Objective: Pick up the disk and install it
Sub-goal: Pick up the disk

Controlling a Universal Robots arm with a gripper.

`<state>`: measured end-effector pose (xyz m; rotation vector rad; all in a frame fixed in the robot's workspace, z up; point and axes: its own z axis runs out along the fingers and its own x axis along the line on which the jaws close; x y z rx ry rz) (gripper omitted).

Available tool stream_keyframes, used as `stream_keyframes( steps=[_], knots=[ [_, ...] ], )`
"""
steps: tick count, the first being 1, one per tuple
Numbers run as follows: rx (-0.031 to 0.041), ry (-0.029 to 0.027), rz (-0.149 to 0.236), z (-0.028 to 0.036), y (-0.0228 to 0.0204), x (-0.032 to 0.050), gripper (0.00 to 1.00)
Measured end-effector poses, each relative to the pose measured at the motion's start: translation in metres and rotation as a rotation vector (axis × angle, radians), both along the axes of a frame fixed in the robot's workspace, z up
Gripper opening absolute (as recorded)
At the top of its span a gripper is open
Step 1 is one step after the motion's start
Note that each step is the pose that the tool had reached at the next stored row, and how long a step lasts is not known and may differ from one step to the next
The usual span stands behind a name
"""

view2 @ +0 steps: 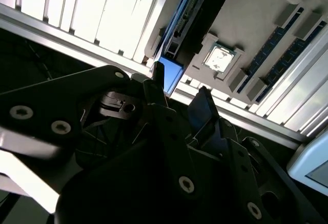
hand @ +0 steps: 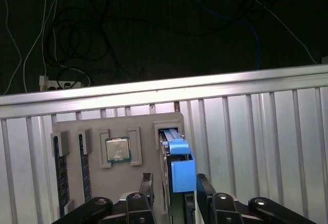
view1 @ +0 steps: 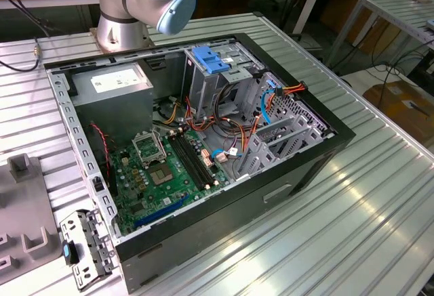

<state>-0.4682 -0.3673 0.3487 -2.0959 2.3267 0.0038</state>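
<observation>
The disk stands on edge in a slot of a grey holder tray, with its blue plastic carrier rail facing me. My gripper is open and straddles the blue end, one black finger on each side, and a small gap shows beside the rail. In the second wrist view the gripper sits at the same blue rail, and the disk's dark edge runs away from it.
The holder tray also carries a processor chip and memory sticks on a ribbed metal table. The open computer case shows a drive cage with a blue bracket, a grey power supply and the motherboard.
</observation>
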Motion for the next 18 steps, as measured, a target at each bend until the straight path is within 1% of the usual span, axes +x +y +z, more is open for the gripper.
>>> stream_keyframes(
  steps=[2,3,6,10,14,17,18],
  knots=[
    [-0.0001,0.0000,0.010,-0.0033,0.0000,-0.0002,0.47],
    [-0.0001,0.0002,0.016,-0.0049,0.0007,-0.0003,0.47],
    [0.0059,0.0000,0.017,-0.0097,0.0011,-0.0006,0.47],
    [0.0128,0.0001,0.018,-0.0136,0.0012,-0.0012,0.47],
    [0.0198,0.0000,0.034,-0.0179,0.0011,-0.0034,0.47],
    [0.0209,0.0004,0.040,-0.0218,0.0012,-0.0038,0.47],
    [0.0209,0.0007,0.041,-0.0243,0.0012,-0.0038,0.47]
  ],
)
